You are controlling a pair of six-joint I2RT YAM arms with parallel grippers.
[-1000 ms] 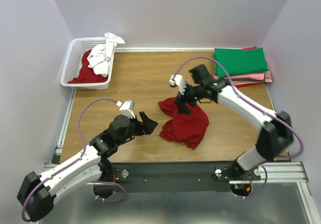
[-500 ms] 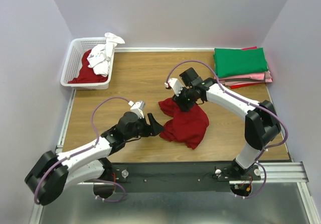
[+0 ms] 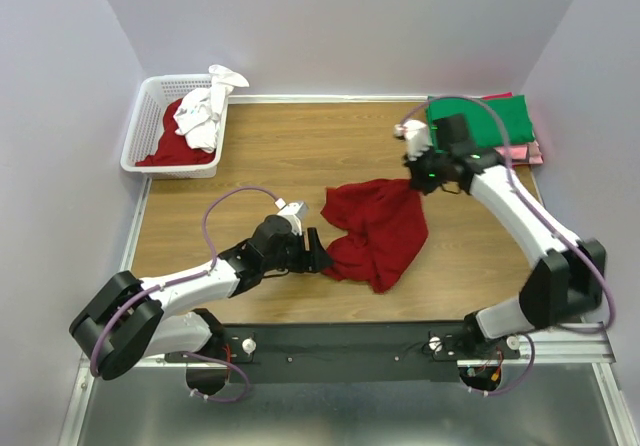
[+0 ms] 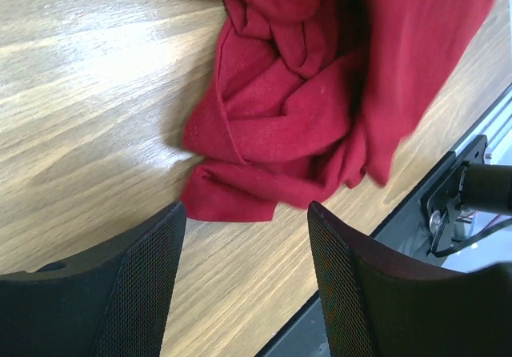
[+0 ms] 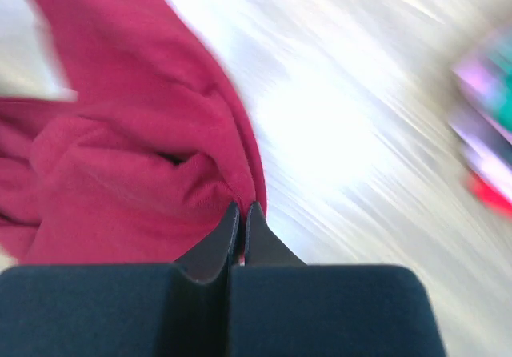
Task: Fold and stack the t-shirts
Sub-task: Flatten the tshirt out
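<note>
The table (image 3: 250, 166) is carrying everything. The dark red shirt (image 3: 380, 231) is lying crumpled near the middle of the front edge, with one corner drawn out toward the back right; as I judge it, it is being spread flat so that folding can begin.

The stack (image 3: 480, 121) is sitting in the back right corner, green on top with pink and red edges showing below, so the finished shirts are probably being gathered there. The basket (image 3: 135, 151) is standing in the back left corner, holding a white shirt (image 3: 205, 111) draped over its rim and a red shirt (image 3: 165, 151) inside, likely waiting their turn.

The right gripper (image 5: 242, 213) is pinching that drawn-out corner, its fingers pressed together on a thin fold of cloth, which is keeping this side taut. The left gripper (image 4: 244, 213) is standing spread just beside the shirt's bunched left hem, gripping nothing, seemingly lining up to take hold opposite.
</note>
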